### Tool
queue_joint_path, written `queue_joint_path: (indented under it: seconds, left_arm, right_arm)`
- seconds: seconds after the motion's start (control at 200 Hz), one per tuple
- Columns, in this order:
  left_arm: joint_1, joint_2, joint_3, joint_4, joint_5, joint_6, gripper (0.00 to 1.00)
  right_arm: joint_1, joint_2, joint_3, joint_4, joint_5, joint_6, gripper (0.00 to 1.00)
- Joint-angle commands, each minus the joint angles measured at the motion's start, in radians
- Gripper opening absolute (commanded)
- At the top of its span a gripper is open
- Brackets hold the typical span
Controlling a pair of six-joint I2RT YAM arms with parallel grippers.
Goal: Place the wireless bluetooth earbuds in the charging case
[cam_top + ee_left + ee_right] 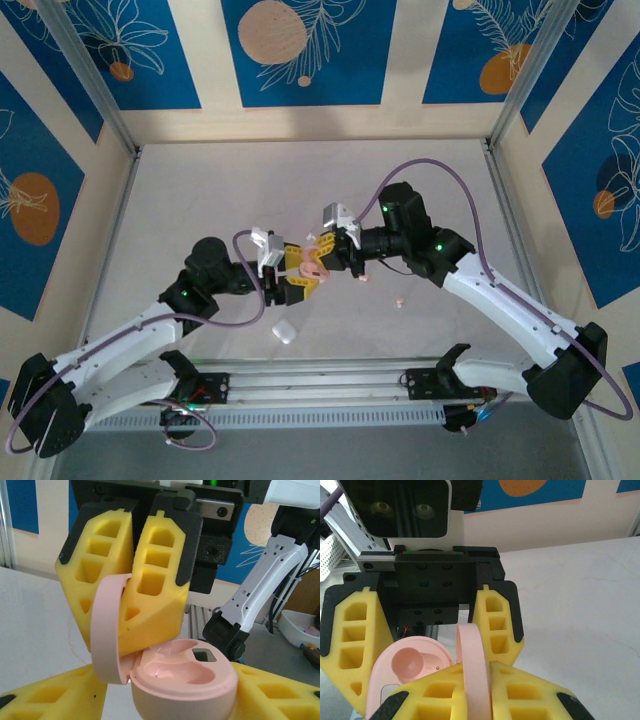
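The pink charging case (313,268) hangs above mid-table between both grippers, its lid swung up. In the left wrist view its base (185,680) shows two empty sockets. My left gripper (170,697) flanks the base with its jaws open: the right-hand finger (280,690) touches it and a gap shows on the other side. My right gripper (475,690) is shut on the edge of the upright lid (472,655). The base (410,667) sits behind the lid in the right wrist view. Two tiny pale pink earbuds lie on the table, right of the grippers.
A white pebble-like case (285,331) lies closed on the table near the front edge, below the left gripper (293,278). The right gripper (327,262) meets it from the right. Metal frame posts and the patterned walls bound the white tabletop (200,200).
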Motion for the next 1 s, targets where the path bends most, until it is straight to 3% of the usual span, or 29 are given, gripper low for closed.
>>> queue_joint_path:
  seconds: [0.0,0.155,0.35,0.56,0.995]
  left_arm:
    - [-0.003,0.009,0.001,0.042,-0.01,-0.017,0.61]
    - [-0.002,0.019,0.002,0.043,-0.007,-0.022,0.59]
    - [-0.003,0.021,0.005,0.043,0.001,-0.022,0.45]
    - [-0.002,0.016,0.002,0.037,0.004,-0.015,0.54]
    - [-0.003,0.013,0.008,0.032,0.007,-0.015,0.5]
  right_arm:
    - [0.013,-0.019,0.003,0.022,0.033,-0.009,0.05]
    - [0.017,-0.028,-0.007,0.035,0.045,-0.003,0.06]
    - [0.018,-0.029,-0.01,0.038,0.047,-0.002,0.07]
    - [0.018,-0.03,-0.012,0.045,0.048,0.005,0.08]
    - [0.018,-0.029,-0.016,0.043,0.051,-0.001,0.09]
